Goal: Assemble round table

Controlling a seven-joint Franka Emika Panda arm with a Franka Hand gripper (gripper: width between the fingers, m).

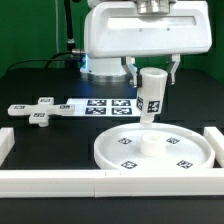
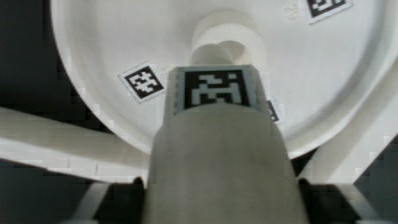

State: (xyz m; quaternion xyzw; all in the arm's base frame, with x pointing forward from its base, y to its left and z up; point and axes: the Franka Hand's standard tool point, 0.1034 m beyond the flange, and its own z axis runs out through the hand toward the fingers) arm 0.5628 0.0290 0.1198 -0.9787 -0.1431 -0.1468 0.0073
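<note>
The large rimmed round disc (image 1: 152, 150) lies on the black table near the front, inside the white rails. It fills the wrist view (image 2: 125, 50), with a raised hub (image 2: 228, 45) at its centre. My gripper (image 1: 151, 72) is shut on the short thick cylinder post (image 1: 151, 93) and holds it upright, its lower end just above or at the disc's centre. In the wrist view the post (image 2: 217, 140) runs between the two dark fingers (image 2: 121, 198). The cross-shaped four-arm piece (image 1: 38, 110) lies on the table at the exterior view's left.
The marker board (image 1: 100, 105) lies flat behind the disc, between the cross piece and the post. White border rails (image 1: 60, 180) run along the front and sides. A dark cable hangs at the back on the exterior view's left.
</note>
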